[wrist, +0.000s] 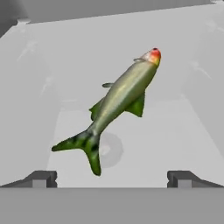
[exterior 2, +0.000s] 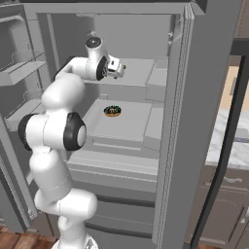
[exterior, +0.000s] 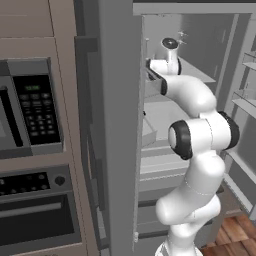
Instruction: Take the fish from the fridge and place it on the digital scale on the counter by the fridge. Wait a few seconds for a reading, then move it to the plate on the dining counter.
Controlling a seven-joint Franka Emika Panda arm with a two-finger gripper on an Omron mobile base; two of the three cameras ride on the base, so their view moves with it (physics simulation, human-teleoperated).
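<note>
Landmark: the tall grey fridge with pale grey inner walls and shelves [exterior 2: 146, 73] is taken as the reference; its doors stand open.
Fish location: the slim olive-green fish with a dark flecked tail and a reddish-yellow snout [wrist: 117, 103] lies on the fridge's upper shelf, seen in the right base view as a small speck [exterior 2: 124, 67] just past the hand.
End effector: the two-finger gripper with dark tips [wrist: 112, 178] is held inside the fridge at upper-shelf height, its jaws spread wide and nothing between them.
Direction to fish: the fish is seen straight ahead of the gripper, deeper into the fridge, roughly centred between the two tips and not yet between them.
Long axis: in the hand view the body runs diagonally, tail near and toward one finger, snout farther in and toward the other, so it is not square to the jaw line.
Contact: none is seen; tail and fingertips are near but apart.
Judged step: reaching for the fish; a forward advance is judged necessary, perhaps with a wrist roll across the body.
Other item: a small dark round ring-shaped object [exterior 2: 112, 111] rests on the fridge shelf below.
</note>
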